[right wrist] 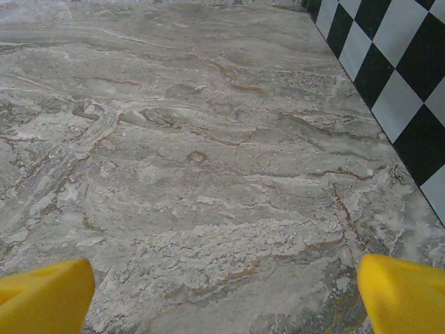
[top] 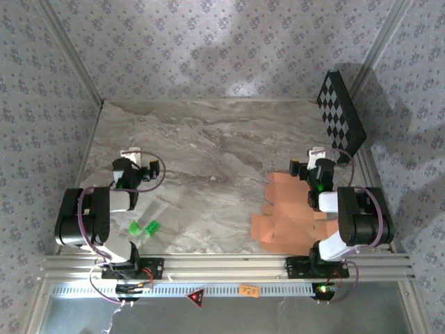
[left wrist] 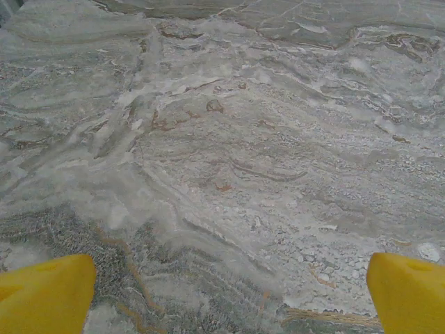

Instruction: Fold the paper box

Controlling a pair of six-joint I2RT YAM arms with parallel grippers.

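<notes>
Box: flat, unfolded — I judge folding not begun.
Left claw: apart, far left of box.
Right claw: apart, just past box; next, I'd back up and pinch a flap.

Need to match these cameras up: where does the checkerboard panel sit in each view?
Top external: checkerboard panel at upper right, by the right wall, beyond the right end effector.
Right wrist: the panel runs down the right edge, from the top corner.
Left wrist: marble table ahead of the left end effector.
Shared landmark: the grey veined marble table.
</notes>
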